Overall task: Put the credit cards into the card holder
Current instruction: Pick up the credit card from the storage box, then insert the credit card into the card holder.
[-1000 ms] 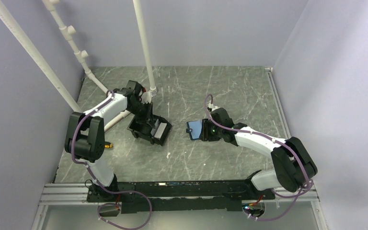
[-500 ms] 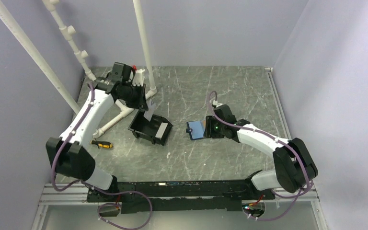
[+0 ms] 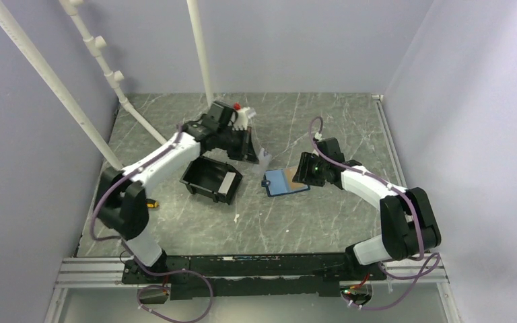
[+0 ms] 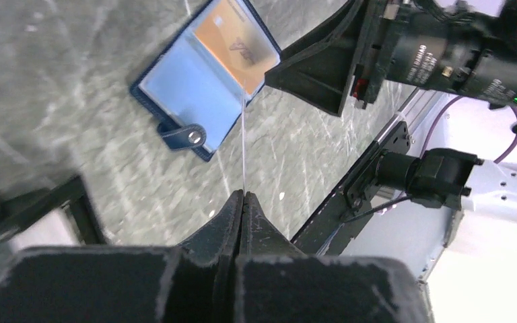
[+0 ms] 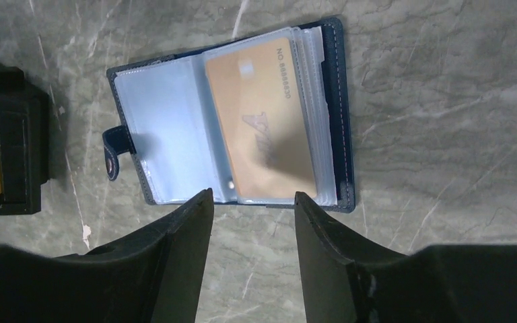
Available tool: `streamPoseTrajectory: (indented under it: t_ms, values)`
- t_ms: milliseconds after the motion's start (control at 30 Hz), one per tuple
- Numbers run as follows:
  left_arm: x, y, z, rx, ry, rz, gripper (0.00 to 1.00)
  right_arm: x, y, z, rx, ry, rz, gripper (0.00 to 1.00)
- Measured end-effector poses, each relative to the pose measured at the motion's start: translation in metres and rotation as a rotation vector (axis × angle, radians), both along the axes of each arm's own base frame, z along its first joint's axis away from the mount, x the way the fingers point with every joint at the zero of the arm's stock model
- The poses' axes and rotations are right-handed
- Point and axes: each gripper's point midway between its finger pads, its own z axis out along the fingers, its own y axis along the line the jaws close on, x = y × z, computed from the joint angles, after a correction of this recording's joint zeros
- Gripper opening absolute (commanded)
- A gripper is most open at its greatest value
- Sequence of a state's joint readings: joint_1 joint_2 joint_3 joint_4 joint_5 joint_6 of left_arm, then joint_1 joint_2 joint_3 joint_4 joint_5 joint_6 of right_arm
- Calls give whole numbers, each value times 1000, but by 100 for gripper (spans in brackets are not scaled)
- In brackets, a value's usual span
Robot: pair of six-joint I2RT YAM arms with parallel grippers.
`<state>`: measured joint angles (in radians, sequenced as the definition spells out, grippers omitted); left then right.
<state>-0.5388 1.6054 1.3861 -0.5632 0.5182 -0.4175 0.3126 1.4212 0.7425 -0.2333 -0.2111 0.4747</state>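
Pinching pale card (image 3: 264,155) edge-on in left gripper (image 4: 243,196), aloft between black bin (image 3: 210,178) and card holder (image 5: 161,134). Holder open flat, orange card (image 5: 259,145) already sleeved. Right gripper (image 5: 251,198) spread just beside holder, apparently not pinning it. Risks: thin pinch slipping; unpinned holder skidding on insertion; card buckling at sleeve lip.

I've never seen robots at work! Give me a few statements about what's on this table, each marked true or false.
1. The card holder lies open on the table. True.
2. An orange card sits in the open holder. True.
3. The left pincer is empty. False: it is shut on a pale card, seen edge-on.
4. The right pincer clamps the holder. False: its jaws are open, gripping nothing.
5. The holder lies inside the black bin. False: it lies on the table beside the bin.
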Motion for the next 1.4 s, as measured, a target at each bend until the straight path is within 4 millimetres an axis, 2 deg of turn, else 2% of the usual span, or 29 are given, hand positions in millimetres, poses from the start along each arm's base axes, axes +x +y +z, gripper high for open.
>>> streamPoseTrajectory:
  t_ms: [133, 233, 467, 700, 1400]
  values:
    - [1, -35, -44, 1, 98, -22, 0, 3, -1, -5, -9, 12, -3, 58]
    - [3, -48, -62, -5, 133, -26, 0, 5, -3, -10, -26, 23, -11, 58]
    - [10, -63, -76, -59, 173, -33, 0, 10, -5, -20, -43, 39, -23, 47]
    - [3, -71, -108, -55, 283, -49, 0, 9, -6, -23, -28, 18, -56, 44]
    - [-11, -71, -129, -79, 405, -17, 0, 10, -7, -23, -13, 6, -78, 44]
